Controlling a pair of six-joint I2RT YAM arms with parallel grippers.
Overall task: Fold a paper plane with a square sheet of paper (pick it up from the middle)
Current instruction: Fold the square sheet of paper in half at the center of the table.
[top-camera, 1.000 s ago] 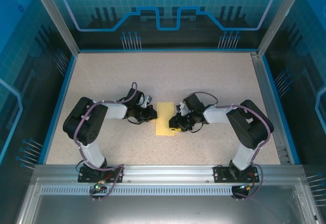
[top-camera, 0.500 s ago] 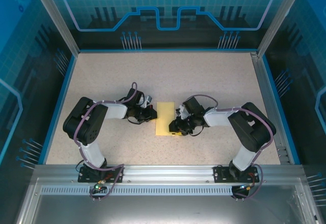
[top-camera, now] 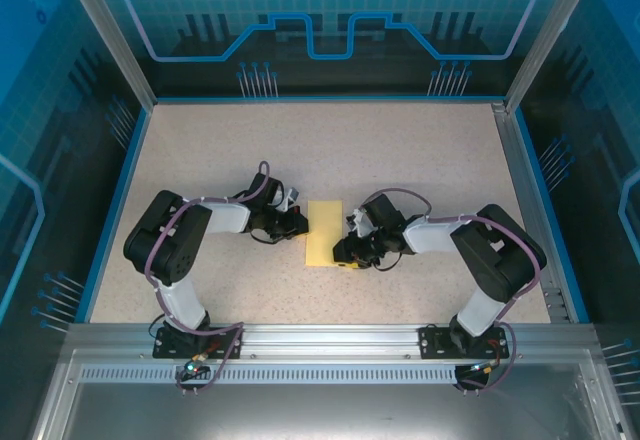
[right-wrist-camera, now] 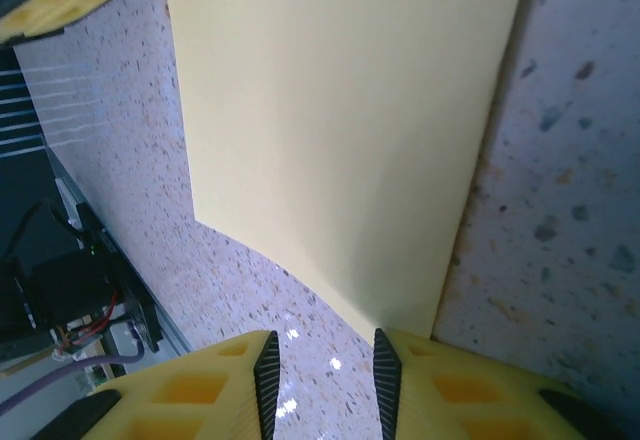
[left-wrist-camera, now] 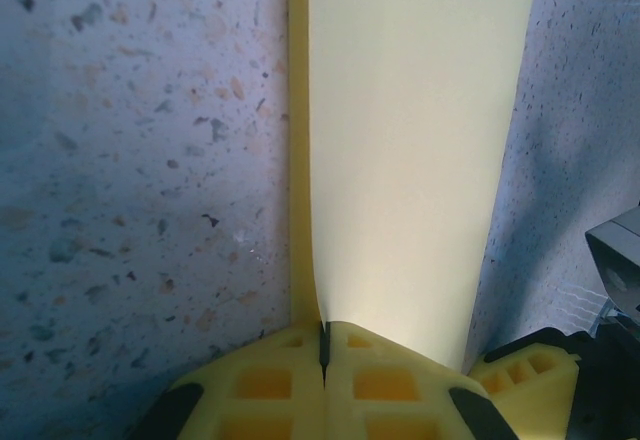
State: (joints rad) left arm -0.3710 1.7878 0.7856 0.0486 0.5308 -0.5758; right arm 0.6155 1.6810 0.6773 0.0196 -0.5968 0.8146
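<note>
The sheet of paper [top-camera: 323, 233] lies at the table's middle as a pale-yellow upright rectangle, two layers showing in the left wrist view [left-wrist-camera: 410, 160]. My left gripper [top-camera: 300, 223] sits at its left edge, shut, with the upper layer's edge curling into the seam between the fingers [left-wrist-camera: 323, 345]. My right gripper [top-camera: 343, 250] rests low at the paper's near right corner. Its jaws [right-wrist-camera: 323, 370] are open over bare table. The paper's corner [right-wrist-camera: 340, 130] ends right beside one black pad, not between the pads.
Speckled beige table top [top-camera: 420, 160] with a blue border, metal posts at the back corners and an aluminium rail [top-camera: 330, 338] along the near edge. Both arms' elbows flank the paper left and right. The far half of the table offers free room.
The right gripper has slid a little toward the paper's near right corner and its elbow has swung outward. The left arm and the paper have stayed put.
</note>
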